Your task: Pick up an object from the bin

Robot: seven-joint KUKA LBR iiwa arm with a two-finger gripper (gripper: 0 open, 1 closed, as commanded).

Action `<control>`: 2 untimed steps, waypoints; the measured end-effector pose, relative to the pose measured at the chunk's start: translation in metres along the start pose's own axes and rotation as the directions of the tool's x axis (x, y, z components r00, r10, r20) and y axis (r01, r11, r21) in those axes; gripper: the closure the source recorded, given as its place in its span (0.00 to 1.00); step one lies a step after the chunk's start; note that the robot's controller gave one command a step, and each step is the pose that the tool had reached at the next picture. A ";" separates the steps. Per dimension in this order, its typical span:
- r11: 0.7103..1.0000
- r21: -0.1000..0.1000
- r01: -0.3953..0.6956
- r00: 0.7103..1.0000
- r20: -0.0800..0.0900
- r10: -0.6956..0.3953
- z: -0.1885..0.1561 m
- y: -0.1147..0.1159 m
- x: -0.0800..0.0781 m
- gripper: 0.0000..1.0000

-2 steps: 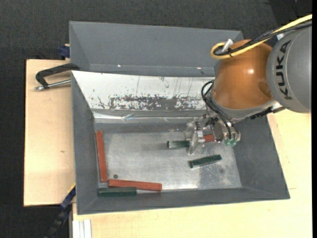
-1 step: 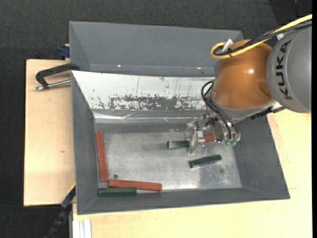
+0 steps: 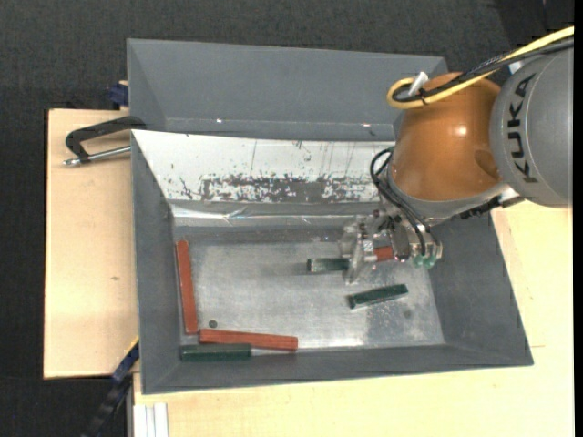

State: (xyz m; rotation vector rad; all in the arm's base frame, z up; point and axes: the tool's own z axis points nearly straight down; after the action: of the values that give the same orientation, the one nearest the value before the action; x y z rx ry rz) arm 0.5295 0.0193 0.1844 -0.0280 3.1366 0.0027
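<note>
At the right of the bin (image 3: 150, 244), the gripper (image 3: 358, 259) stood over a dark green bar (image 3: 326, 265).
Its fingers (image 3: 353, 247) appeared clamped on the bar's right end; held so far off-centre, the bar could pivot and slip free on any lift.

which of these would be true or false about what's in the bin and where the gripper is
1. A red stick lies along the view's left wall of the bin. True.
2. A dark green stick lies on the floor close to the gripper. True.
3. The gripper hangs over the front left corner. False: it is over the right part of the floor, towards the back wall.
4. A second red stick lies against the back wall. False: the second red stick lies along the front wall.
</note>
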 end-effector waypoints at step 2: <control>0.996 0.000 0.088 0.996 -0.004 -0.088 0.104 0.002 0.006 1.00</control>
State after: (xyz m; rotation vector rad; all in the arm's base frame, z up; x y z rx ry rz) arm 0.5241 0.0212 0.0804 -0.1656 3.1360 0.0018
